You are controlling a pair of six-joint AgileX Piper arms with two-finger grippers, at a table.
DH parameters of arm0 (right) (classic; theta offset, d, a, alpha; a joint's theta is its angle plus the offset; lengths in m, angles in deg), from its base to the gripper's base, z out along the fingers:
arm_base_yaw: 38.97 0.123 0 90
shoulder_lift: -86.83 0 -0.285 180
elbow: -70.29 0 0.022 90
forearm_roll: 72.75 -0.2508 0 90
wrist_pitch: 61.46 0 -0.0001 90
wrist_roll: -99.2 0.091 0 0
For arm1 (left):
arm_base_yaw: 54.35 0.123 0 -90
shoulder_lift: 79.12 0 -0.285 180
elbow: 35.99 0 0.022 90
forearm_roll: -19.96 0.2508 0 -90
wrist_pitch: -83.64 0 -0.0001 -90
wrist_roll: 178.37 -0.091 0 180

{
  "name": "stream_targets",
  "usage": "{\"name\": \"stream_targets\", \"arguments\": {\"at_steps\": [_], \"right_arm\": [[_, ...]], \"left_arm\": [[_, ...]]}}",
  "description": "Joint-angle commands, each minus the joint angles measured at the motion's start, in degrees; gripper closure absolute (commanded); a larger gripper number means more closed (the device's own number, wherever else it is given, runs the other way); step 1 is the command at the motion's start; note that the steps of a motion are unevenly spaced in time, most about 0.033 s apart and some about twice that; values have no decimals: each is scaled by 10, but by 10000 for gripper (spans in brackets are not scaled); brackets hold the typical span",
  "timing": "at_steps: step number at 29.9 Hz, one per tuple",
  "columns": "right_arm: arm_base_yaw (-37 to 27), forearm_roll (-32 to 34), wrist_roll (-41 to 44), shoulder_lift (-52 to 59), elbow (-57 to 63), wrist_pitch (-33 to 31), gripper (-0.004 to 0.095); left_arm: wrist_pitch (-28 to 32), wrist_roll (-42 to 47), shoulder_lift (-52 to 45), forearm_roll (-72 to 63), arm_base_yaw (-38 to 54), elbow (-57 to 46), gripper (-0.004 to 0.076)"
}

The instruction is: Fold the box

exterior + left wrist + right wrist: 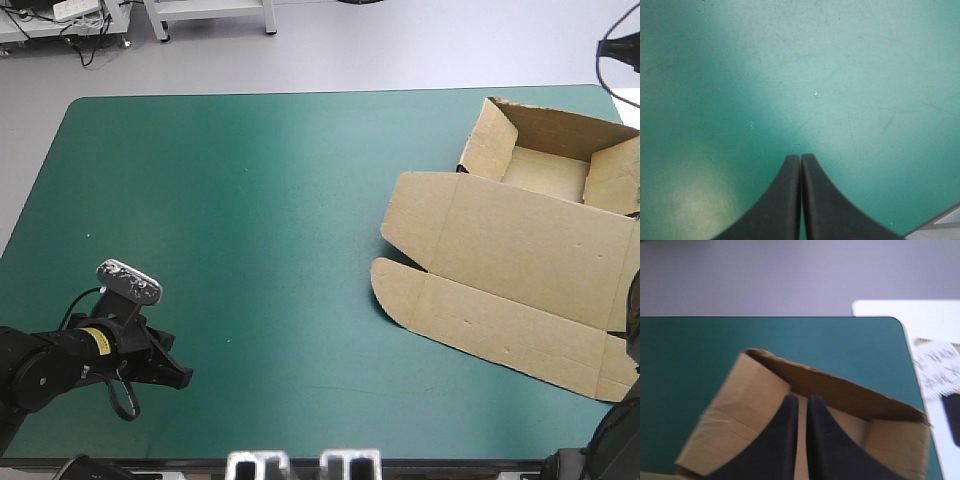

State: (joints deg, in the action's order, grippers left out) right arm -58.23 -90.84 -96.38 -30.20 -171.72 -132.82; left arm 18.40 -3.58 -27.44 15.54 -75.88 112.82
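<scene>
Starting at the near left corner of the table, the left gripper [183,377] is seen low over the teal-green cover [280,220], its black fingers [785,200] pressed together into one point. Farther in, on the right half, the brown box [510,270] is laid open. Its lid [520,300] is spread flat toward the near side, and its tray [545,172], walls raised, is set by the far right corner. The right gripper [802,399] is held above the tray, its fingers drawn all but together.
</scene>
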Motion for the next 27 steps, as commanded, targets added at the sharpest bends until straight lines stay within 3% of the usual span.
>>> {"name": "stream_targets", "arguments": {"at_steps": [1,8,14,23,27], "right_arm": [[53,-48,-17,46,-17,-6,931],[207,12,-17,76,22,-6,931],[302,76,-32,128,157,-6,932],[321,86,-42,252,477,-1,931],[321,84,-42,332,619,74,932]], "left_arm": [[28,0,-3,-10,-1,14,732],[22,0,-3,-35,-1,14,732],[30,0,-3,-35,-1,14,732],[68,0,-3,-35,-1,14,732],[77,-4,-2,-35,-1,14,732]]}}
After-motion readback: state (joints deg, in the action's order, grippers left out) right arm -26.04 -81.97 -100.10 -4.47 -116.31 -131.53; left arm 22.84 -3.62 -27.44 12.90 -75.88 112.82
